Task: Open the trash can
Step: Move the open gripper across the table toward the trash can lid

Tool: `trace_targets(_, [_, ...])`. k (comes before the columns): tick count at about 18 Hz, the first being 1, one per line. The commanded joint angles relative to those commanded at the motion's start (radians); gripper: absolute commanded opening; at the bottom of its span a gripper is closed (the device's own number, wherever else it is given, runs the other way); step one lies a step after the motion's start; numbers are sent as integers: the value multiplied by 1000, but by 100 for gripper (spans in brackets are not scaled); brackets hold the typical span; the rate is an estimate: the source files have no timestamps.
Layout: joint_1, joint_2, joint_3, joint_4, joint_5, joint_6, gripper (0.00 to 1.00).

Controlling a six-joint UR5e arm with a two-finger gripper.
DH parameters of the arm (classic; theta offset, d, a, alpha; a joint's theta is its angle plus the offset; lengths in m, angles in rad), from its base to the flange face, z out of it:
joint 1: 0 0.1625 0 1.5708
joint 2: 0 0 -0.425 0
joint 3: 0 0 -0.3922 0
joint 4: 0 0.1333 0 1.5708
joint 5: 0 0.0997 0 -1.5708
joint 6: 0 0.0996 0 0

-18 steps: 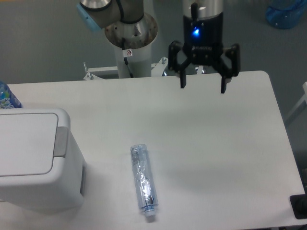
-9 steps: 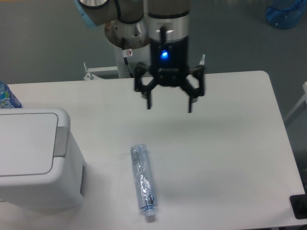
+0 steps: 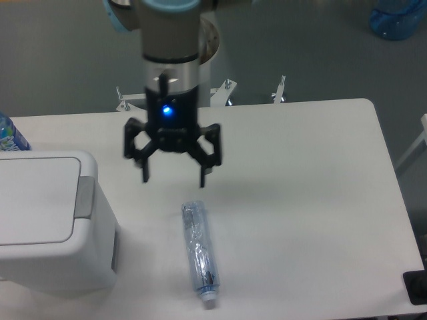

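Observation:
The trash can (image 3: 47, 223) is a large white boxy bin at the table's left front, its flat lid down and its grey push tab (image 3: 85, 197) on the right edge of the lid. My gripper (image 3: 173, 179) hangs open and empty above the table, to the right of the tab and a little behind it, fingers pointing down. It is apart from the bin.
A clear plastic bottle (image 3: 199, 253) lies on the white table (image 3: 300, 200) just in front of the gripper. A blue-labelled bottle (image 3: 10, 135) peeks out behind the bin at the left edge. The arm's base (image 3: 180, 60) stands at the table's back.
The open gripper has swept from the table's back right to the left and forward, coming close to the bin. Bin and bottle have not moved.

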Motion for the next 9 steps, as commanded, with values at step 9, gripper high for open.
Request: trace_targets(9, [-45,-21,-5,2,2,-115,100])
